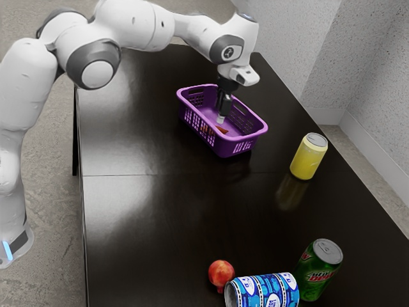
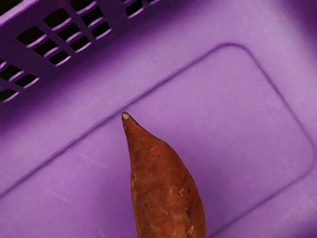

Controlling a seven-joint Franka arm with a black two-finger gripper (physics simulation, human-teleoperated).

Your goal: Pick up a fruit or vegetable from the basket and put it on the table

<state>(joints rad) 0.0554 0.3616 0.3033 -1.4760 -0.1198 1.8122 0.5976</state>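
Observation:
My gripper (image 1: pixel 220 119) reaches down into the purple basket (image 1: pixel 231 153), low over its inside. Close by the gripper's lower end, an orange-brown sweet potato (image 1: pixel 222 130) lies on the basket floor, partly hidden by the near wall. From the wrist view, the sweet potato (image 2: pixel 166 183) has a pointed end and a thicker body that runs toward the hand, with the purple floor of the basket (image 2: pixel 237 114) around it. Whether the gripper touches it cannot be seen.
A yellow can (image 1: pixel 308 157) stands beyond the basket toward the exterior view's right. Nearer the camera are a red pomegranate-like fruit (image 1: pixel 222 274), a blue-and-white can (image 1: pixel 263 293) on its side and an upright green can (image 1: pixel 318 270) on the dark table (image 1: pixel 153 224).

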